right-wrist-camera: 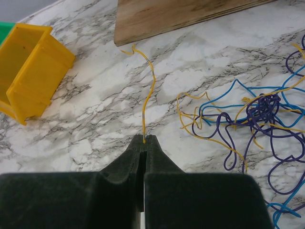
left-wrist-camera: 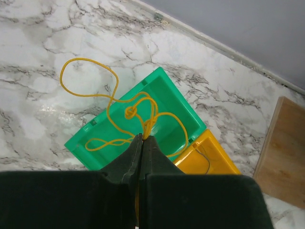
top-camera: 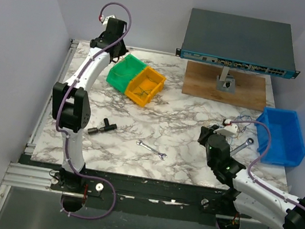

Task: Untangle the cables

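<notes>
My left gripper (left-wrist-camera: pixel 143 136) is shut on an orange-yellow cable (left-wrist-camera: pixel 110 90). The cable hangs from the tips in loose loops over the green bin (left-wrist-camera: pixel 167 95) and the marble beside it. My right gripper (right-wrist-camera: pixel 145 138) is shut on the end of a single yellow cable (right-wrist-camera: pixel 151 86), which runs away towards the wooden board (right-wrist-camera: pixel 181 14). To the right of that gripper lies a tangled clump of blue, purple and yellow cables (right-wrist-camera: pixel 259 112). In the top view the left gripper (top-camera: pixel 112 47) hovers at the far left and the right gripper (top-camera: pixel 229 126) sits by the clump (top-camera: pixel 246 119).
A yellow bin (top-camera: pixel 145 87) adjoins the green bin (top-camera: pixel 123 74); a thin wire (left-wrist-camera: pixel 206 160) lies in it. A blue bin (top-camera: pixel 282 135) stands at the right edge. Two silver wrenches (top-camera: pixel 151 149) (top-camera: pixel 241 147) and a black T-shaped part (top-camera: pixel 102 127) lie on the marble. A network switch (top-camera: pixel 239 44) stands on the board.
</notes>
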`<state>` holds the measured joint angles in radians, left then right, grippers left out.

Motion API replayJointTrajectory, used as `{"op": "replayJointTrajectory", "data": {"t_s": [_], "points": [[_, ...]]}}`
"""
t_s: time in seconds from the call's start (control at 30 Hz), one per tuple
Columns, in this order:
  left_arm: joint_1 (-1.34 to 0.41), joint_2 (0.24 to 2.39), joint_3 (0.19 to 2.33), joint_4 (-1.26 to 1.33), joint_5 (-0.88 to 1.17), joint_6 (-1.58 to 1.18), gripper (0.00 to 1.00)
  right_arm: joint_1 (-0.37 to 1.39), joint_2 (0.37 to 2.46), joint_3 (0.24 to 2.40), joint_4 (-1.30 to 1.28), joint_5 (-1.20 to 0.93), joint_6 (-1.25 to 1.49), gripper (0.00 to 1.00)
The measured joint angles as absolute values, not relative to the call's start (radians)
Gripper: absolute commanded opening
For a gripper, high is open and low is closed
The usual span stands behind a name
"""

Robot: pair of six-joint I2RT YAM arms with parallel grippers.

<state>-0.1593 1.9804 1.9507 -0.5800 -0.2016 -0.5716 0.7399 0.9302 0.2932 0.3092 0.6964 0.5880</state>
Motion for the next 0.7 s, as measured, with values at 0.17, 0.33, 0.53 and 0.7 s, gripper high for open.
{"op": "replayJointTrajectory", "data": {"t_s": [0.17,0.33,0.53,0.7], "points": [[-0.167,2.032,1.885,-0.533,-0.213,-0.651,0.0,0.74,0.93,0.293,0.314,0.698,0.588,0.01],[-0.195,2.098,1.879,-0.558,-0.21,-0.694,0.0,0.74,0.926,0.292,0.313,0.698,0.589,0.01],[-0.224,2.115,1.866,-0.59,-0.145,-0.708,0.0,0.74,0.902,0.29,0.313,0.699,0.595,0.01],[-0.224,2.263,2.074,-0.662,-0.032,-0.706,0.0,0.74,0.894,0.289,0.312,0.709,0.596,0.01]]}}
